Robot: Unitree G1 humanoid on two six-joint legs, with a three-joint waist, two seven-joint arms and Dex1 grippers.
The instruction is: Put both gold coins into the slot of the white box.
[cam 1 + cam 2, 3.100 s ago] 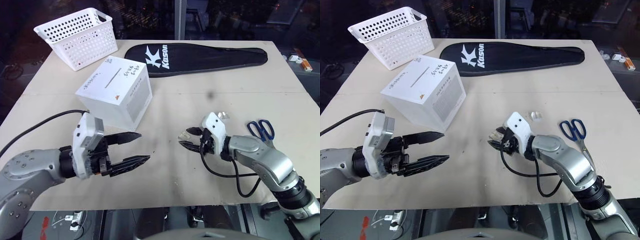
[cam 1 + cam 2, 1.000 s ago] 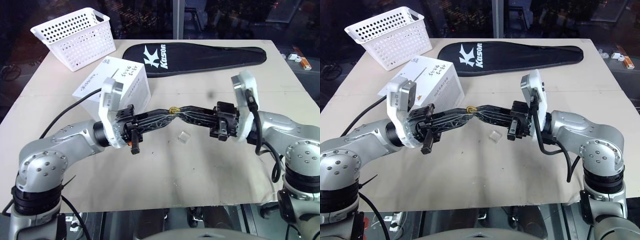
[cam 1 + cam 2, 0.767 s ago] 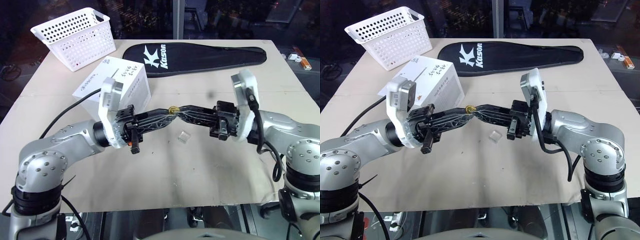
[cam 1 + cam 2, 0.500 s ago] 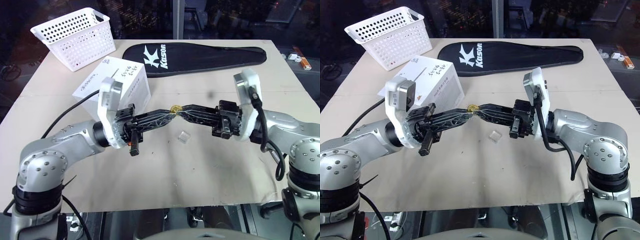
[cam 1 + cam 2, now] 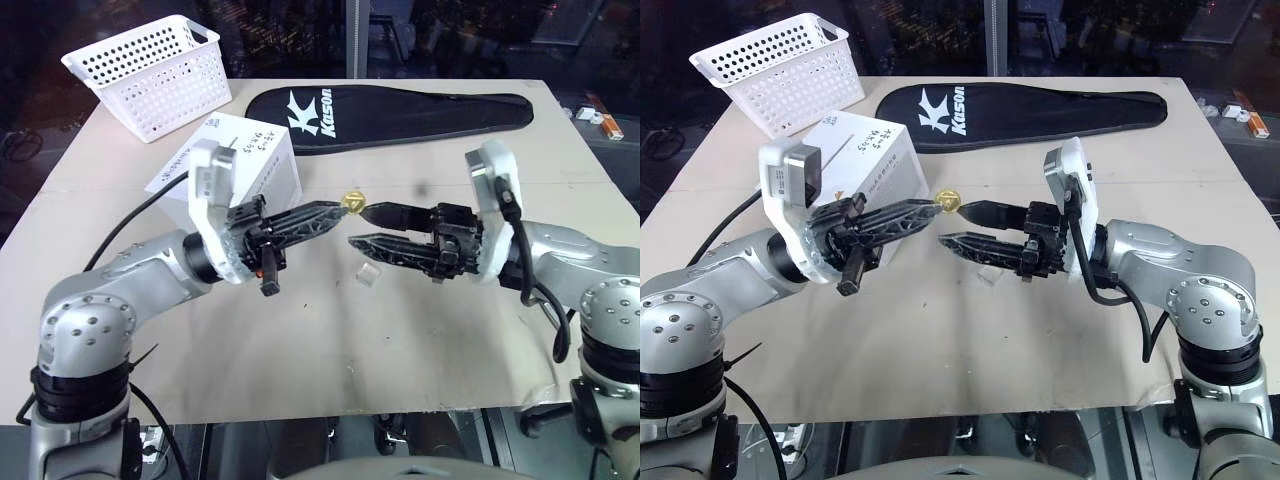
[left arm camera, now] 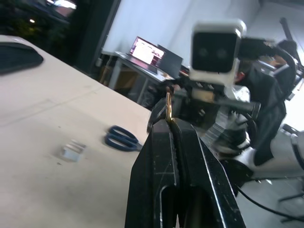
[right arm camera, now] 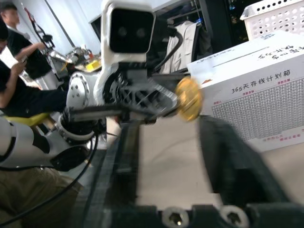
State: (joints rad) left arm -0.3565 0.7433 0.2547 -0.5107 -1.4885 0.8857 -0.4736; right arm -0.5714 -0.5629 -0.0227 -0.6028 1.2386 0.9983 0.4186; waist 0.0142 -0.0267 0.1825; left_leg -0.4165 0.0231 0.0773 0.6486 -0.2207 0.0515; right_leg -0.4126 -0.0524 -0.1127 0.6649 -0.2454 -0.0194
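A white perforated basket (image 5: 150, 72) stands at the far left corner of the tabletop (image 5: 300, 350). Nearer, the white box (image 5: 235, 170) sits with its slot (image 5: 232, 152) facing up. The left end effector (image 5: 345, 205) is held above the tabletop just right of the box, its fingers clenched on a gold coin (image 5: 351, 201) pinched at their very tips. Facing it, the right end effector (image 5: 365, 226) has its fingers spread apart, released, the upper tip just beside the coin. A small clear square piece (image 5: 368, 275) lies on the tabletop beneath them. A black racket cover (image 5: 400, 110) lies along the far edge. The second coin cannot be made out.
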